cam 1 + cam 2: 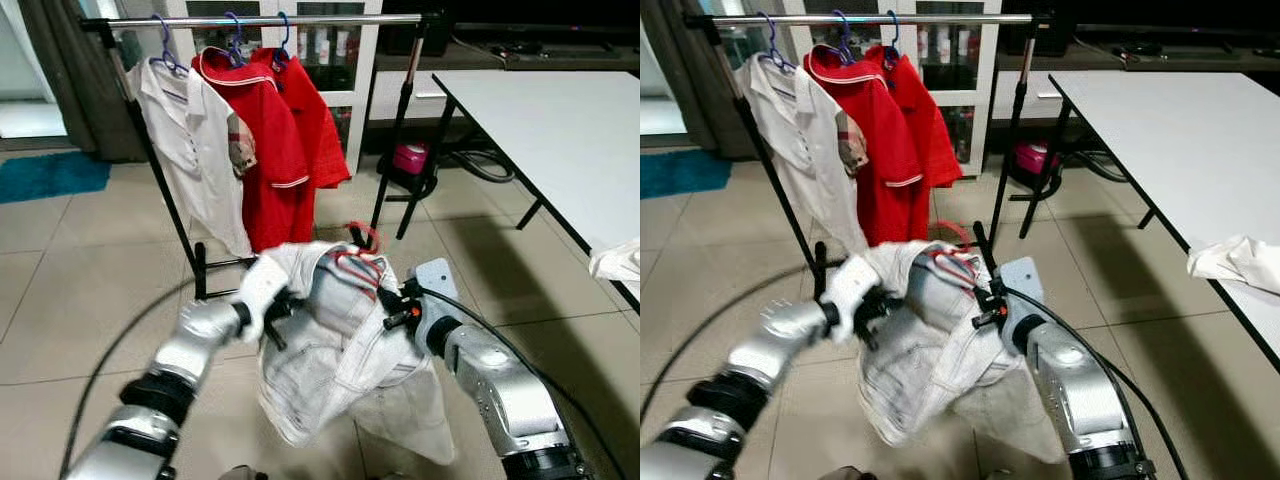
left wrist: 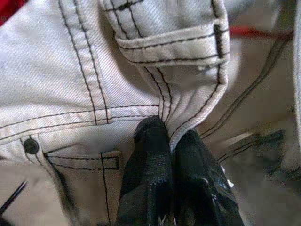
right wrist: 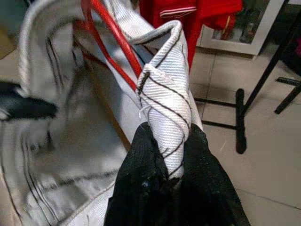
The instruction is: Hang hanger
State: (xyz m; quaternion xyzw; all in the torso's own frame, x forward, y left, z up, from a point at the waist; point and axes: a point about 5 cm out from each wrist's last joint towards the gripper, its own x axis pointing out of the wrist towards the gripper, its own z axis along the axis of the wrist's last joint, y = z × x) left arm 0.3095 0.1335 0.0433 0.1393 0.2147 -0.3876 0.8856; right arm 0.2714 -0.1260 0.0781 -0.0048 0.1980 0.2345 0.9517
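Both claws, left [image 1: 272, 308] and right [image 1: 392, 305], hold a white jacket [image 1: 335, 365] on a red hanger [image 1: 362, 240].

Pale grey jacket [image 1: 340, 350], black stitching; red hanger [image 3: 113, 40].

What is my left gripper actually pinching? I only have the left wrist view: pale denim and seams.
Observer: The left gripper is shut on the side of a white denim jacket, held up between both arms.
Operator: Is the right gripper on it too?
Observer: Yes, the right gripper is shut on a folded edge of the jacket, beside the red hanger inside it.
Operator: Where is the rail?
Observer: The clothes rail is ahead and above, with a white shirt and two red shirts on its left part; the right part of the bar is bare.
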